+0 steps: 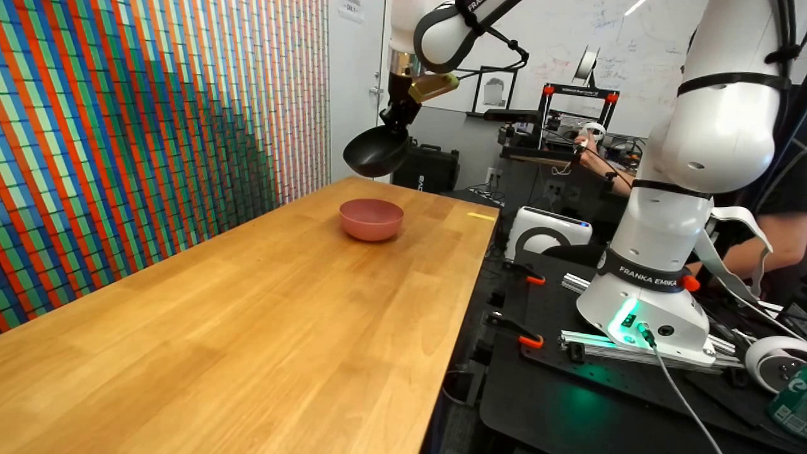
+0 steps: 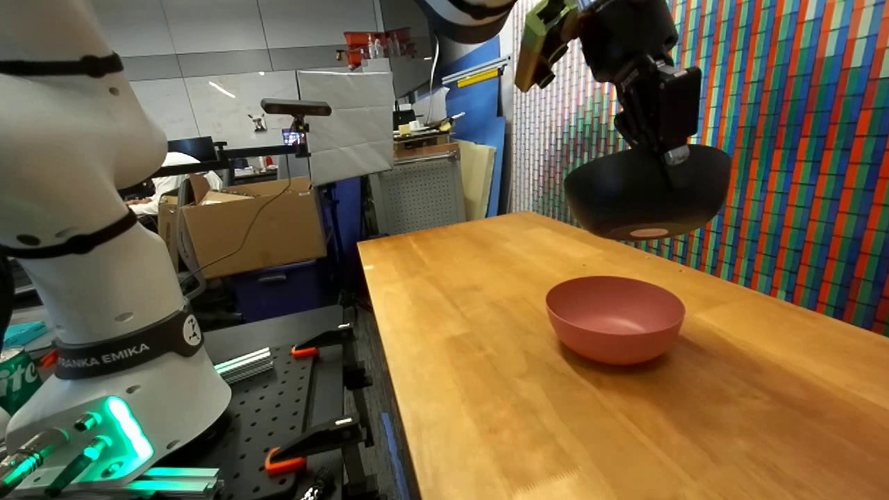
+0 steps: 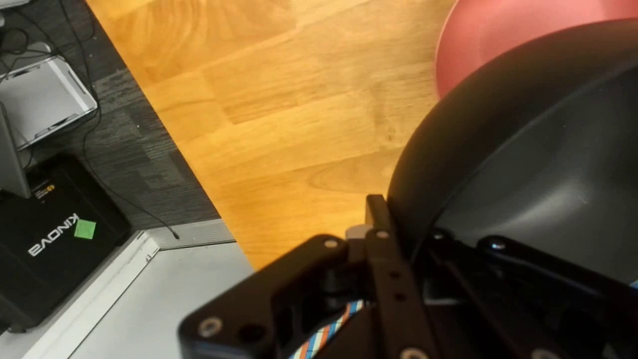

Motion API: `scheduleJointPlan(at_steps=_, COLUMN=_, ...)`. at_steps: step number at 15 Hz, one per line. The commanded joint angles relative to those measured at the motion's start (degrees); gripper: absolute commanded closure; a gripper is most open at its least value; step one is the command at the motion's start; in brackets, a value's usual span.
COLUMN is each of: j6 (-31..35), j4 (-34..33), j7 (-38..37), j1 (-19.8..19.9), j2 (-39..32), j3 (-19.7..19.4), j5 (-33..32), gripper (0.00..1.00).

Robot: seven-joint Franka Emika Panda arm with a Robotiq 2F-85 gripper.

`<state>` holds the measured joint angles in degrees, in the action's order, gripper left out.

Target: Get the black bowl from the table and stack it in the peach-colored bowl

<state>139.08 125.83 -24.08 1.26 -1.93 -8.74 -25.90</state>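
The glossy black bowl (image 1: 371, 156) hangs in the air in both exterior views (image 2: 642, 198), tilted somewhat. My gripper (image 1: 397, 123) is shut on its rim, one finger outside the wall and one inside, as the wrist view shows (image 3: 408, 224). The peach-colored bowl (image 1: 372, 224) stands upright on the honey-coloured table (image 1: 271, 328). Its inside shows no contents in an exterior view (image 2: 615, 326). The black bowl is above it, with a gap between them. In the wrist view the black bowl (image 3: 553, 159) covers much of the peach-colored bowl (image 3: 488, 40).
A wall of coloured tiles (image 1: 157, 126) runs along the table's long side. The robot base (image 1: 649, 302) stands on a dark workbench (image 1: 523, 391) with clamps along the opposite side. A yellow tape strip (image 1: 481, 216) lies near the table edge. A person's arm (image 1: 602, 161) shows behind.
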Motion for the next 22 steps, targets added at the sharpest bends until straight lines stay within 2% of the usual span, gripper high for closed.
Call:
scheduleJointPlan(at_steps=1, j6=6.15, j4=7.54, j7=3.72, j1=2.81, j2=5.46, j3=0.36, j5=5.27, gripper=0.99)
scheduleJointPlan(at_steps=6, j6=18.70, j4=14.71, j7=1.02, j1=5.18, j2=5.57, j3=0.54, j5=1.52, gripper=0.99)
scheduleJointPlan(at_steps=11, j6=26.12, j4=20.16, j7=1.46, j1=4.69, j2=2.60, j3=1.52, j5=5.38, gripper=0.99)
scheduleJointPlan(at_steps=18, j6=35.93, j4=17.63, j7=-3.53, j1=2.63, j2=-5.58, j3=1.70, j5=1.67, gripper=0.99)
scheduleJointPlan(at_steps=22, j6=37.49, j4=15.00, j7=-4.78, j1=1.61, j2=-8.69, j3=0.23, j5=-0.60, gripper=0.99)
